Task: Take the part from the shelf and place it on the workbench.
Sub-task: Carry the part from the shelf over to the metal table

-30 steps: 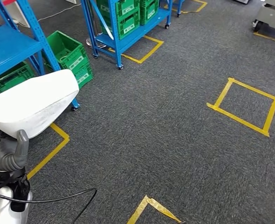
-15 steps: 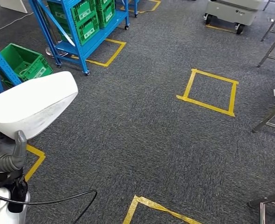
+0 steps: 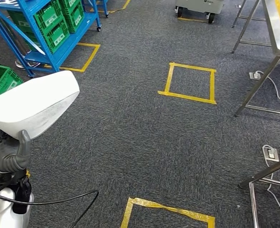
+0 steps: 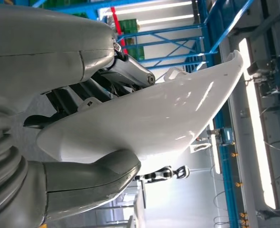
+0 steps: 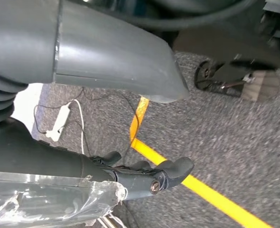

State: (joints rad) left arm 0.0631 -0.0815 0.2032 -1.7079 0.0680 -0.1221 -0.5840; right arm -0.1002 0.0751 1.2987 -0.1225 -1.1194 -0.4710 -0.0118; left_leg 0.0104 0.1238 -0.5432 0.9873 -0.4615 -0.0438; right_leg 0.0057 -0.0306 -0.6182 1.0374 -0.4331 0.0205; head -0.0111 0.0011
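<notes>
Grey carpet (image 3: pixel 131 142) with yellow tape squares (image 3: pixel 189 83), blue racks (image 3: pixel 31 28) holding green crates (image 3: pixel 54 21).

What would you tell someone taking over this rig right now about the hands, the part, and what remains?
Left hand: grips the white part from beneath, thumb on one face, fingers on the other; the part is carried clear of the carpet.
Right hand: holds nothing, fingers apart, hanging over the carpet and a yellow tape line.
Done: part is off the blue shelf, which stands far left.
Left: reach the metal workbench at far right and set the part on it.
</notes>
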